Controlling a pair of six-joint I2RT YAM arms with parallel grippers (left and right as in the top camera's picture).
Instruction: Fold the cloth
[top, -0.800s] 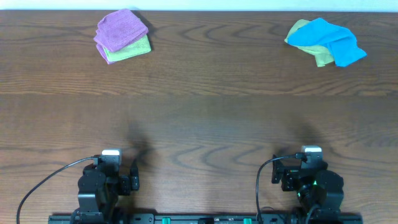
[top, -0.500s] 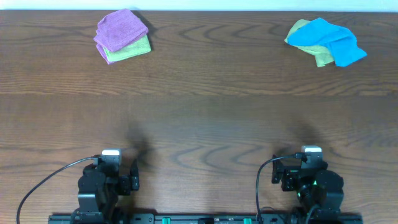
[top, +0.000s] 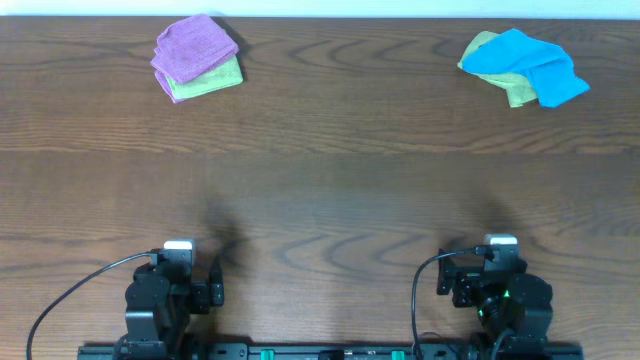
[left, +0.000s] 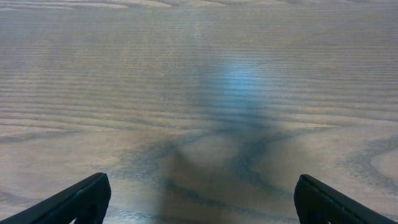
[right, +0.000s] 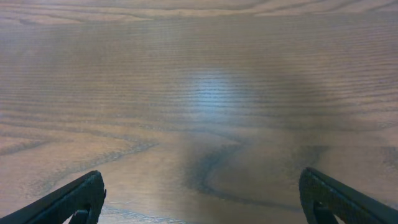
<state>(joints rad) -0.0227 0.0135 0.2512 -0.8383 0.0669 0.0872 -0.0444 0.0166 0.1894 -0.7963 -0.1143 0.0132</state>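
A crumpled blue cloth lies at the far right of the table on top of a yellow-green cloth. A folded purple cloth sits on a folded light green cloth at the far left. My left gripper rests at the near edge, open and empty; its fingertips frame bare wood. My right gripper rests at the near edge on the right, open and empty. Both are far from the cloths. No cloth shows in either wrist view.
The brown wooden table spans the overhead view. A black rail runs along the near edge between the arm bases, with cables beside each arm.
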